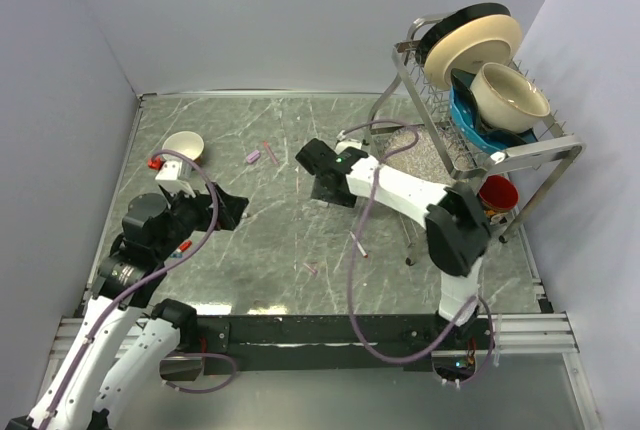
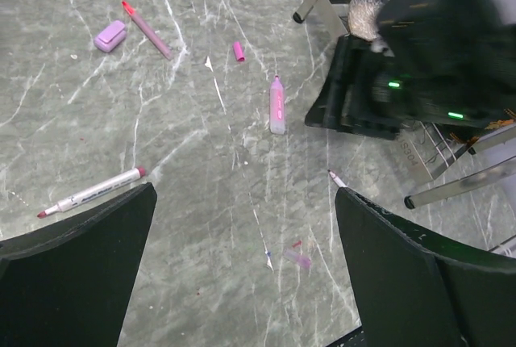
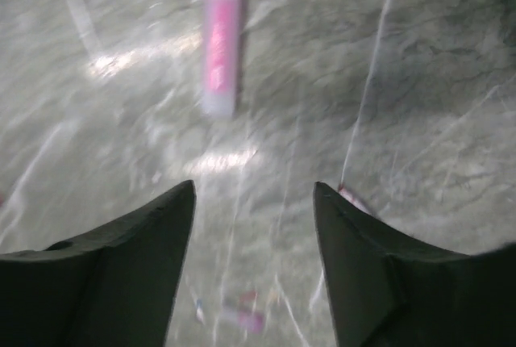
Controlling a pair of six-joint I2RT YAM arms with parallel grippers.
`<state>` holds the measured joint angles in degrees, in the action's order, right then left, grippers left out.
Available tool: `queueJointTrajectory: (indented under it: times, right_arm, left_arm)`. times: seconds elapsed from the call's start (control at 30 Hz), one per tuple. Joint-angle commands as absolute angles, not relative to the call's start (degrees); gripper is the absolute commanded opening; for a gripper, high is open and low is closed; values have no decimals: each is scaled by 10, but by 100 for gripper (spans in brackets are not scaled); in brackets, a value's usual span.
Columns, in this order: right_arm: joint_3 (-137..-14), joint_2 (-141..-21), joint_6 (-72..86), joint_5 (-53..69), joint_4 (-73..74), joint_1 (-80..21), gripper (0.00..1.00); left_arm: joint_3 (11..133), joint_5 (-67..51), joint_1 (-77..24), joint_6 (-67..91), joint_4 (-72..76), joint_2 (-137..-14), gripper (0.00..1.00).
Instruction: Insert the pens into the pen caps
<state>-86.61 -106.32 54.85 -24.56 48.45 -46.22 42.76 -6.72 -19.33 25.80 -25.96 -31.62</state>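
In the upper middle of the right wrist view, the short pink pen (image 3: 220, 48) lies flat on the table (image 3: 451, 81). It is ahead of the right gripper (image 3: 254, 194), whose fingers are spread wide with nothing between them. The pen sits beyond the tips, a little left of the midline. Its far end is purple, but the blur keeps me from telling whether that is a cap.

In the left wrist view the other pieces lie loose and apart. A white pen (image 2: 90, 194) is at lower left, and a thin pink pen (image 2: 147, 29) with a red tip is at upper left. A chunky purple block (image 2: 110, 35) lies just beside that thin pen, and a small pink cap (image 2: 239, 51) lies left of top centre. The left gripper (image 2: 246, 194) is also spread and empty, hanging above the table.

I judge the job barely started. No pen is held, and at least two pens show bare tips while a cap lies separately.
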Motion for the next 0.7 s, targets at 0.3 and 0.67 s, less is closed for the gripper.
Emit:
queueJointTrajectory:
  times: [0.3, 0.67]
  right_arm:
    - [-984, -1204, 586, -250, 461, -414, 59]
    - [-962, -1238, 552, -216, 410, -404, 52]
  left_arm:
    - [430, -62, -194, 259, -236, -312, 99]
    - [430, -60, -194, 260, -237, -316, 100]
